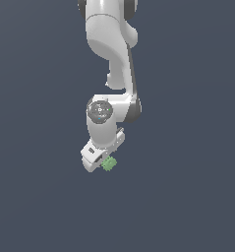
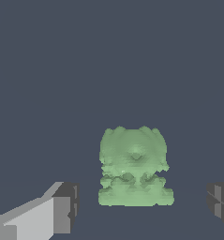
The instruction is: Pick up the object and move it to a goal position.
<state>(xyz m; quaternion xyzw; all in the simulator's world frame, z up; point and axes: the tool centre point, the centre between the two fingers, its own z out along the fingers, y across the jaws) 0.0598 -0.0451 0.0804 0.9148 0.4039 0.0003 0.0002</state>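
The small light-green ridged blocky object (image 2: pixel 134 168) is still below the white pincer's (image 2: pixel 141 208) spread fingers, untouched; the pincer must go lower before closing.

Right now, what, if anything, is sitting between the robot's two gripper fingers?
Nothing yet: in the wrist view, the small light-green ridged block lies beyond the two fingertips, with bare dark floor on each side. The white gripper is open and not touching it.
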